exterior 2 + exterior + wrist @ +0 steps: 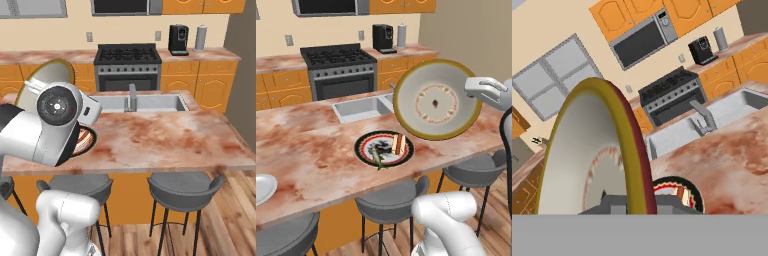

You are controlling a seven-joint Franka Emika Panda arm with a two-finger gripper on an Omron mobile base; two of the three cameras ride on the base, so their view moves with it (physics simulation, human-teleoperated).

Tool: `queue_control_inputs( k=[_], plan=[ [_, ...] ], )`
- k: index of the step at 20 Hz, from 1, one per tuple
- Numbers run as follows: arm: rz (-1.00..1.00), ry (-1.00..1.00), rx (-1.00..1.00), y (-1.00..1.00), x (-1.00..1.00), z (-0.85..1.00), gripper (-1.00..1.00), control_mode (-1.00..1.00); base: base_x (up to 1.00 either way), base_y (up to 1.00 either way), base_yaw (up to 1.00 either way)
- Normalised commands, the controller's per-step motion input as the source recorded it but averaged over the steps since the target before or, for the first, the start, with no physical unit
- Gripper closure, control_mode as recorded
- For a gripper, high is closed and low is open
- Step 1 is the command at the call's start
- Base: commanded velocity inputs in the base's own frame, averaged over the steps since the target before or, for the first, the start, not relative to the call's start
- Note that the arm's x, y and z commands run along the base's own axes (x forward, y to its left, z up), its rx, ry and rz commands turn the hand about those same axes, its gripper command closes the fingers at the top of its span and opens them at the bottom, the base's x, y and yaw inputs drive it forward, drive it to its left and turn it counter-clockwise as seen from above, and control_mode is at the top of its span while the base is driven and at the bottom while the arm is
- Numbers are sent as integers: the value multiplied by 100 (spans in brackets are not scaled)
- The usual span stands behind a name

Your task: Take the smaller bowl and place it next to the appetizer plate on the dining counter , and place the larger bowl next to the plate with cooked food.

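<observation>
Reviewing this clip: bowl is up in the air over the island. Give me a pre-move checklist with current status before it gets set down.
1. Bowl in grasp: ok. The gripper clamps the rim of the smaller bowl, held on edge above the dining counter.
2. Right bowl: ok, red dotted ring and dark centre spot show.
3. Target plate: cannot tell. The black-rimmed plate with food sits below; the white plate is at the left edge.
4. Landing space beside the black-rimmed plate: ok.
5. Sink nearby: keep away.

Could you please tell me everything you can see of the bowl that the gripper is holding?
The bowl is shallow and cream, with an olive-yellow rim, a red dotted ring and a dark centre spot. It is tipped nearly on edge above the dining counter, clear of it, near the black-rimmed food plate. The gripper clamps its rim.
</observation>
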Motion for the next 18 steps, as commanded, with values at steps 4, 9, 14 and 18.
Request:
queue_control_inputs(
  k=[4,9,14,18],
  plan=[
    [0,0,0,0,0,0,100,100,4,0,30],
    [0,0,0,0,0,0,100,100,7,0,34],
    [0,0,0,0,0,0,100,100,18,-8,29],
    [-5,0,0,-46,1,-44,100,-100,0,-10,0]
  ],
)
